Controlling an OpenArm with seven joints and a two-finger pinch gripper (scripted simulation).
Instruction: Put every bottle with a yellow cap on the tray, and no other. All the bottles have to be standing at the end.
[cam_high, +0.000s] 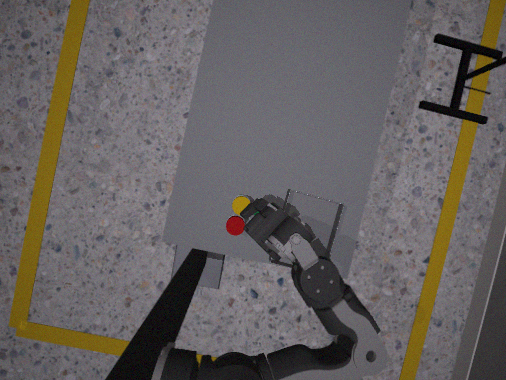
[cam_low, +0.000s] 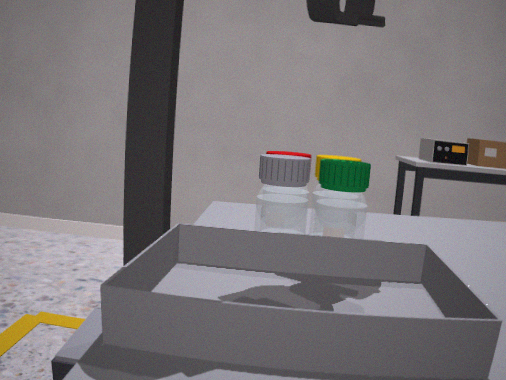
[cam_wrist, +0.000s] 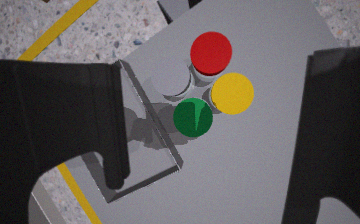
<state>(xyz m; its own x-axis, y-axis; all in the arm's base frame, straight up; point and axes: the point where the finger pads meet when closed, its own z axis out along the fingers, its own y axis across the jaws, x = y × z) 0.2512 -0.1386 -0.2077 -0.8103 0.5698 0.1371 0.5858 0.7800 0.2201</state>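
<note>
The yellow-capped bottle (cam_high: 241, 205) (cam_low: 338, 157) (cam_wrist: 232, 93) stands on the table, outside the tray. The red-capped bottle (cam_high: 235, 225) (cam_low: 288, 153) (cam_wrist: 211, 53), the green-capped bottle (cam_low: 344, 175) (cam_wrist: 193, 118) and the grey-capped bottle (cam_low: 285, 170) (cam_wrist: 170, 78) stand close around it; the gripper hides the green and grey ones in the top view. The shallow grey tray (cam_high: 336, 228) (cam_low: 300, 330) (cam_wrist: 151, 116) holds no bottle. My gripper (cam_high: 264, 214) (cam_low: 350, 20) (cam_wrist: 195, 132) is open and empty, high above the bottles.
The grey table (cam_high: 300, 100) (cam_low: 460, 240) (cam_wrist: 260, 165) extends away beyond the bottles. A black post (cam_high: 160, 310) (cam_low: 151, 125) rises beside its near end. A side table (cam_low: 450, 174) with a brown box (cam_low: 487, 153) stands in the background.
</note>
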